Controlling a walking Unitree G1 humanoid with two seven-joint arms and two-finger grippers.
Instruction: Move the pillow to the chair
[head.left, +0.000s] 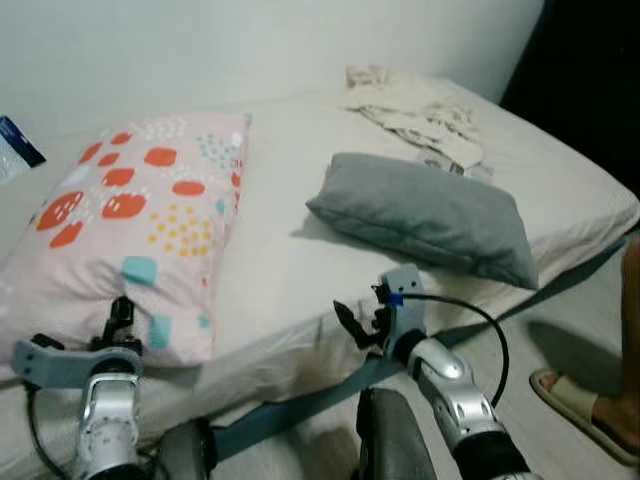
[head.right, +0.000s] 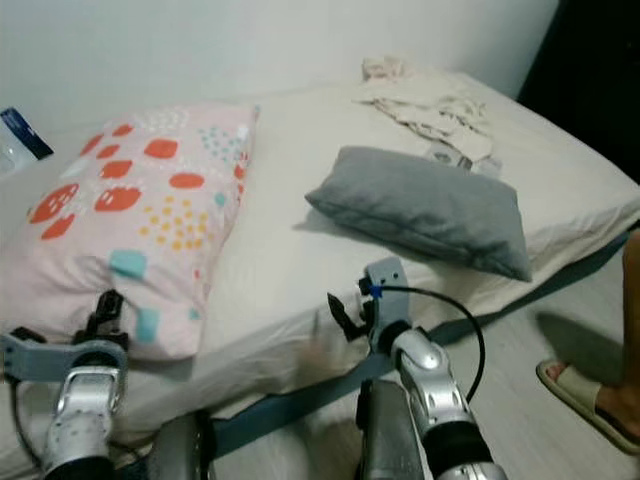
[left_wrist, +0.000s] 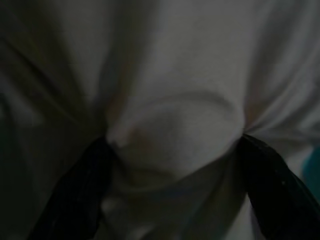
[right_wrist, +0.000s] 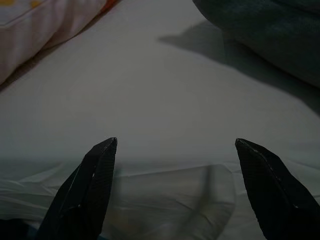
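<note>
Two pillows lie on the wide bed with the cream sheet (head.left: 290, 260): one large pink pillow printed with red strawberries and dots (head.left: 130, 220), and one smaller plain grey pillow (head.left: 425, 215). The pink pillow is on the bed's left part, its long axis running from the near edge toward the wall. My left gripper (head.left: 120, 318) is at its near end, and the two fingers (left_wrist: 85, 185) are wide apart, pressed into its fabric. My right gripper (head.left: 355, 322) hangs wide apart at the bed's near edge, holding nothing. A crumpled beige cloth (head.left: 415, 110) lies behind the grey pillow. A person's sandalled foot (head.left: 585, 405) stands beside the bed.
</note>
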